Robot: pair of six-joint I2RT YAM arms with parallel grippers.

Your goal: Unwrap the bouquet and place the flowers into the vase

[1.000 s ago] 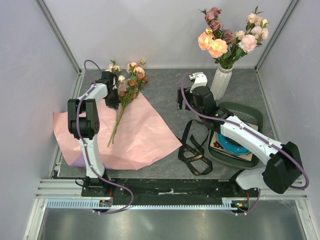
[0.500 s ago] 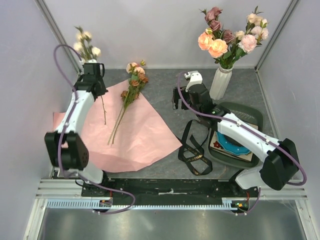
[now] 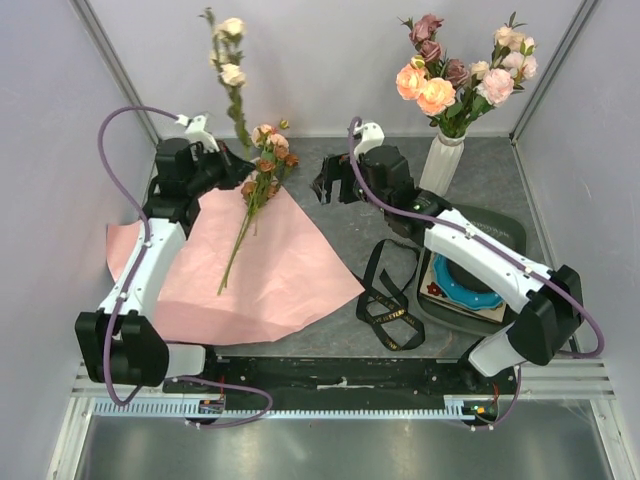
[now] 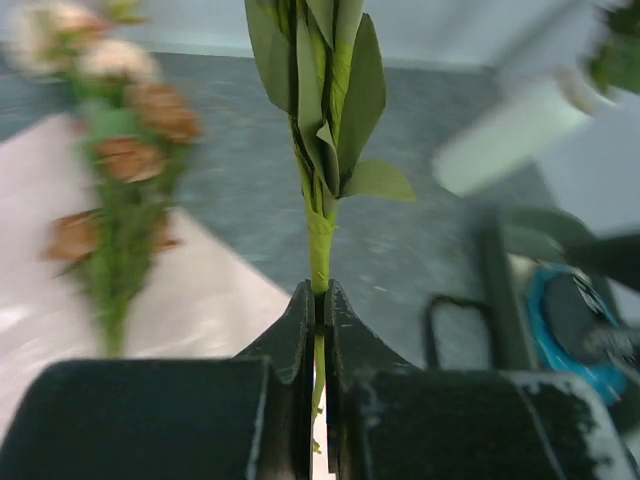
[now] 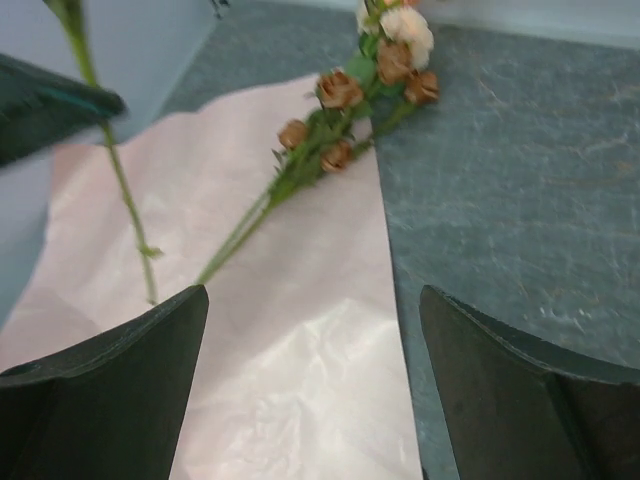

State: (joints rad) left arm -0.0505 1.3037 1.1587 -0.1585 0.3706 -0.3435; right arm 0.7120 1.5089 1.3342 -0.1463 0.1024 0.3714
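Green stem pinched between left fingers, grip plain only in left wrist view | right fingers spread, empty

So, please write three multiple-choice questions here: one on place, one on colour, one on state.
1. Where does the vase stand? A. on the blue dish B. at the table's far right C. between the arm bases
2. What colour is the open paper sheet? A. pink B. green C. yellow
3. How is the left end effector? A. open, empty B. shut on a flower stem C. out of view
Answers: B, it stands by the back wall; A, the sheet shows pink; B, its jaws pinch the stem.
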